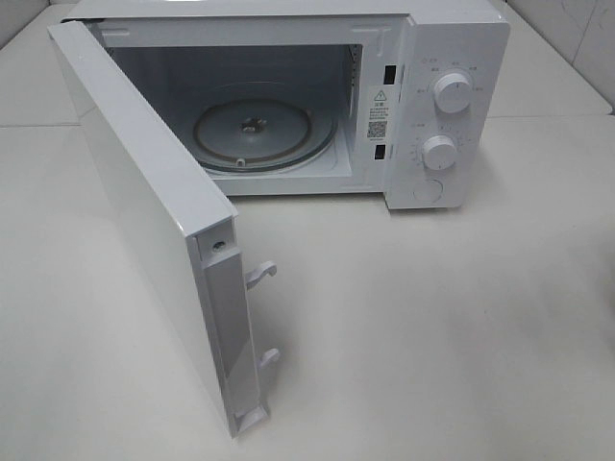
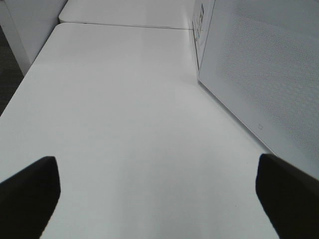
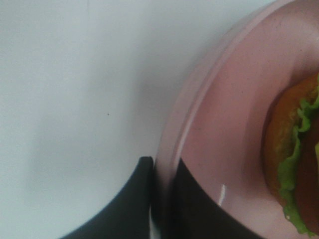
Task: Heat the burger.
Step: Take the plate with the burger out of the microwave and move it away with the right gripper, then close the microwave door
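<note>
The right gripper (image 3: pixel 162 199) is clenched on the rim of a round pink plate (image 3: pixel 224 129): one dark finger (image 3: pixel 124 204) lies outside the raised rim and the other (image 3: pixel 199 209) lies on the plate's inner face, with the rim pinched between them. The burger (image 3: pixel 294 159), an orange-brown bun with a green lettuce frill, sits on that plate, away from the pinched rim toward the plate's centre. Only part of it shows in the right wrist view, so its full outline cannot be told. Neither plate nor burger appears in the exterior high view, so their position relative to the tabletop edges cannot be told.

The left gripper (image 2: pixel 159 199) is released, with its two dark fingertips (image 2: pixel 30 194) spread wide and nothing between them. It hangs over the bare white tabletop (image 2: pixel 124 124), beside the outer face of the white microwave door (image 2: pixel 259 74).

The white microwave oven (image 1: pixel 452 58) stands at the far edge of the tabletop. Its door (image 1: pixel 144 221) is swung fully open toward the left-arm side, and the round glass turntable (image 1: pixel 255 134) inside is bare. Two white dials (image 1: pixel 452 91) sit on the panel at the right.

Judgement: the right arm carries the load, and the coming move is to pass the plate through the open cavity mouth onto the turntable. The plate must be kept level, as the single-edge grip could let the far side sag.
</note>
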Available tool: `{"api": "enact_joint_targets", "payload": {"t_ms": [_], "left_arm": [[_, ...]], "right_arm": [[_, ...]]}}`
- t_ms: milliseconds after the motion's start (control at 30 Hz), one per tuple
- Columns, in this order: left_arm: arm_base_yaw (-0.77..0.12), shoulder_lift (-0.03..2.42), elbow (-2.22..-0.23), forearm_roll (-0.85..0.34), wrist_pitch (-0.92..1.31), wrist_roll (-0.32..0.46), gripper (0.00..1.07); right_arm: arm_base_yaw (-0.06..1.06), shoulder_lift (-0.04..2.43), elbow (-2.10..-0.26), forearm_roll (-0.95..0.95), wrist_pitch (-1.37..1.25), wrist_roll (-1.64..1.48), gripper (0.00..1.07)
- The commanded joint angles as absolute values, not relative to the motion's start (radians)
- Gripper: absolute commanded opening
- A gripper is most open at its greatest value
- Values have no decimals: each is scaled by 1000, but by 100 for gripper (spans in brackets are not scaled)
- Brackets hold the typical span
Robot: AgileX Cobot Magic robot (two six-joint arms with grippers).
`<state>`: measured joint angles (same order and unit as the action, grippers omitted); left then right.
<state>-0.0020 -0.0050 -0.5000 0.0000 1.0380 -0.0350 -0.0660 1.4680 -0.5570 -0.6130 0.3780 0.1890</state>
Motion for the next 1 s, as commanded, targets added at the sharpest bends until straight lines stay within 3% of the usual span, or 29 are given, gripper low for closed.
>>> {"api": "enact_joint_targets", "payload": {"t_ms": [33, 367, 467, 533, 567, 600, 633, 667, 700, 733, 767, 1000], "left_arm": [[0, -20, -498, 6, 1035, -38, 101], [0, -20, -498, 6, 1035, -38, 101], [0, -20, -498, 6, 1035, -38, 101], [0, -20, -498, 6, 1035, -38, 101], [0, -20, -498, 6, 1035, -38, 101], [0, -20, -498, 6, 1035, -38, 101], [0, -20, -498, 6, 1035, -38, 101], [0, -20, -498, 6, 1035, -38, 101], [0, -20, -498, 6, 1035, -38, 101], [0, -20, -498, 6, 1035, -38, 101], [0, -20, -498, 6, 1035, -38, 101], [0, -20, -498, 6, 1035, -38, 101]], "right_arm": [[-73, 1518, -564, -652, 338, 188, 0], [-73, 1614, -565, -607, 245, 207, 1], [-73, 1636, -565, -584, 220, 206, 10], [-72, 1645, -565, -553, 200, 206, 29], [-72, 1645, -565, -553, 200, 206, 29], [-71, 1645, -565, -533, 199, 206, 47], [-71, 1645, -565, -533, 199, 206, 47], [-71, 1645, -565, -519, 200, 206, 58], [-71, 1645, -565, -487, 206, 206, 79], [-71, 1645, -565, -487, 206, 206, 79], [-71, 1644, -565, -452, 215, 206, 92], [-71, 1641, -594, -327, 323, 207, 97]]}}
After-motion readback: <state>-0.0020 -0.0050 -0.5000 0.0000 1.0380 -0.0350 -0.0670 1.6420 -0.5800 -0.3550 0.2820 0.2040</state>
